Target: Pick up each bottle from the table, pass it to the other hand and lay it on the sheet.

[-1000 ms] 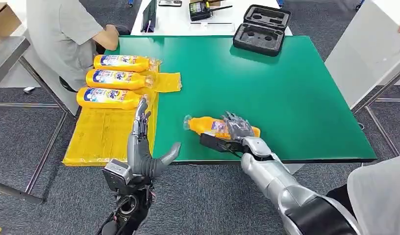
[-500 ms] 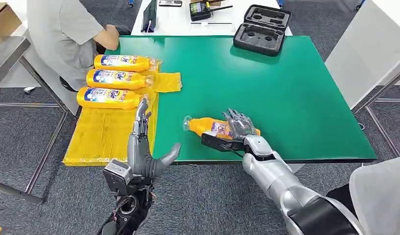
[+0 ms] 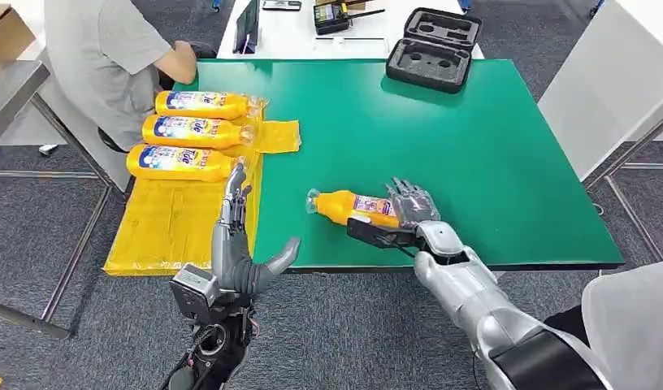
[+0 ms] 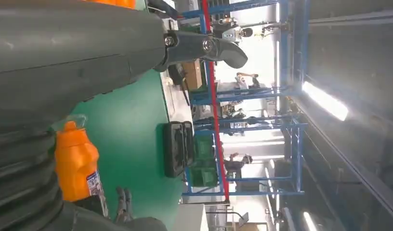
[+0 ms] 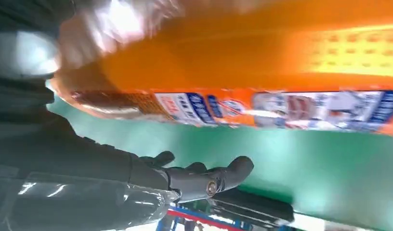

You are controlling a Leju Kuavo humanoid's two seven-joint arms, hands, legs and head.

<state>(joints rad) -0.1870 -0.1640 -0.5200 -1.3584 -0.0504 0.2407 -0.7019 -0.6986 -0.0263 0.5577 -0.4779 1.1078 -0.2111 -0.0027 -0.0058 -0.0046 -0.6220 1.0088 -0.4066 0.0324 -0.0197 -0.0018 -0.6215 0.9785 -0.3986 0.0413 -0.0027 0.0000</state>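
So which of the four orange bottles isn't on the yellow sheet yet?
The bottle by the right hand on the green table; the other three lie on the sheet.

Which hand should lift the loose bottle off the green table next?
Right. The right hand is already open at the bottle; the left hand stands open by the yellow sheet, ready to receive.

- Right hand (image 3: 411, 207) open at a bottle (image 3: 353, 206) lying on the green table (image 3: 491, 154), cap toward 9 o'clock.
- Left hand (image 3: 240, 244) spread, empty, at the sheet's (image 3: 170, 223) edge.
- Three bottles (image 3: 190, 132) at 10 o'clock.
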